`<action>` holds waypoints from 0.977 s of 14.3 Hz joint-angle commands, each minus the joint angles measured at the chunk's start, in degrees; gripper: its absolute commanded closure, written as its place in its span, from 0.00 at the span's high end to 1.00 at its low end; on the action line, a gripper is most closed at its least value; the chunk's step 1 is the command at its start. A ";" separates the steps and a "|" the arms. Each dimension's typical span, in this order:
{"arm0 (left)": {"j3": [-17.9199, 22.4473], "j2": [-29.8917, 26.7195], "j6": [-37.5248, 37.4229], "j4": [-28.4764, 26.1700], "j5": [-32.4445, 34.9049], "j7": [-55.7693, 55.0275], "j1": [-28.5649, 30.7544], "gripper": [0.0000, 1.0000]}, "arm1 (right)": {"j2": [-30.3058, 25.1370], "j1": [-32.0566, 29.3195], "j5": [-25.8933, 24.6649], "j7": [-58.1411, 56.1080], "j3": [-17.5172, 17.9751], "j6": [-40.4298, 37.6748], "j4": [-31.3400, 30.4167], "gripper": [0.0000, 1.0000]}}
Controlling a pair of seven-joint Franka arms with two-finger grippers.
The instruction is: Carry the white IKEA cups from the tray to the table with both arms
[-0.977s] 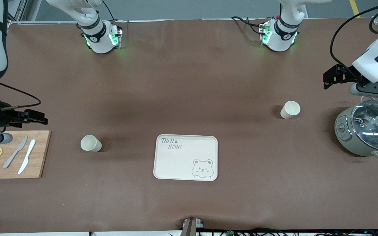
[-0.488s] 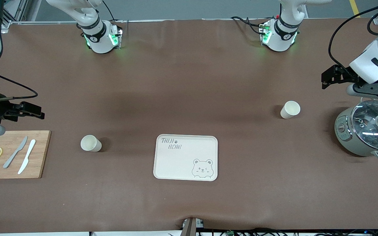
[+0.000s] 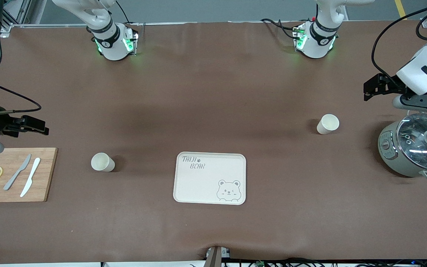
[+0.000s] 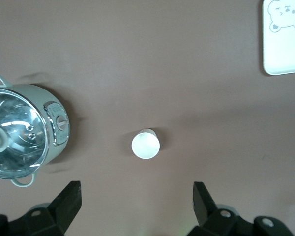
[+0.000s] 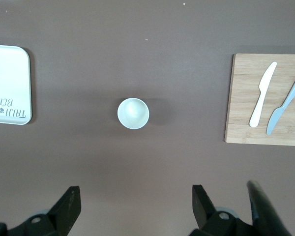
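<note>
Both hands barely shifted: left hand (image 4: 135, 206) and right hand (image 5: 133, 209) hang spread over the brown desk (image 3: 213, 92), small cream-white tumblers (image 3: 327, 124) (image 3: 102, 162) untouched.

I see two white IKEA cups, plain, handleless, upright, empty | first cup (image 3: 103, 162) (image 5: 133, 113) toward the right arm's end, on the table | second cup (image 3: 327, 124) (image 4: 145, 144) toward the left arm's end, farther from the front camera
</note>
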 commanded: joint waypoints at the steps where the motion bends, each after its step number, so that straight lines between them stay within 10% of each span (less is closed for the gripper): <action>1: 0.16 0.72 -1.37 1.60 -1.05 0.31 0.23 1.00 | -0.53 -0.14 -1.36 0.85 0.24 -0.59 -0.11 1.00; 14: 0.16 0.72 -1.46 1.17 -0.35 0.57 0.32 1.00 | -8.60 -1.54 -1.45 0.59 0.07 -7.88 -1.43 1.00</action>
